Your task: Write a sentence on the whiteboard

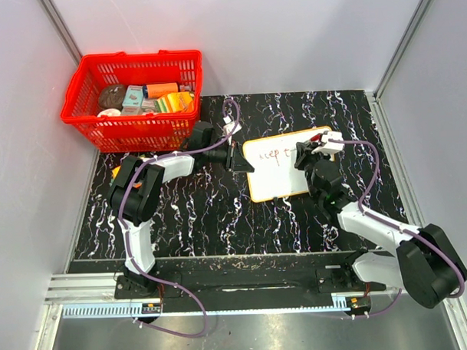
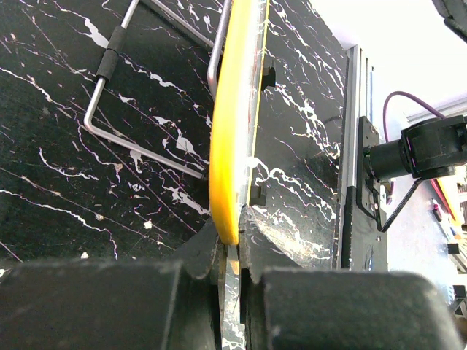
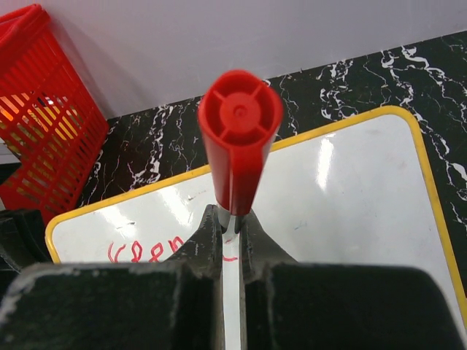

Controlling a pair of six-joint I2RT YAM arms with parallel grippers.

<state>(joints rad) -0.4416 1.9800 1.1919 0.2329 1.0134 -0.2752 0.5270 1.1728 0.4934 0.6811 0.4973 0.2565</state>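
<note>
Whiteboard [image 1: 278, 183], mid-counter: left gripper [image 2: 230, 235] clamped on its rim, right gripper [image 3: 230, 220] gripping marker [image 3: 239, 138]; sentence [image 1: 277, 156] part-written, next strokes likely want light, even tip pressure.

A black table [image 1: 204, 214] veined in white lies under my left gripper [image 1: 239, 155] and right gripper [image 1: 308, 152], pale grey walls [image 1: 290, 35] rise beyond them, a metal rail [image 1: 84, 291] along the front edge.

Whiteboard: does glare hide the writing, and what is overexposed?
Right wrist: three pale glare streaks lie on the whiteboard, clear of the red writing. Left wrist: the upper right corner is blown out to white. Top external: the light is even, and the writing is small and faint.
</note>
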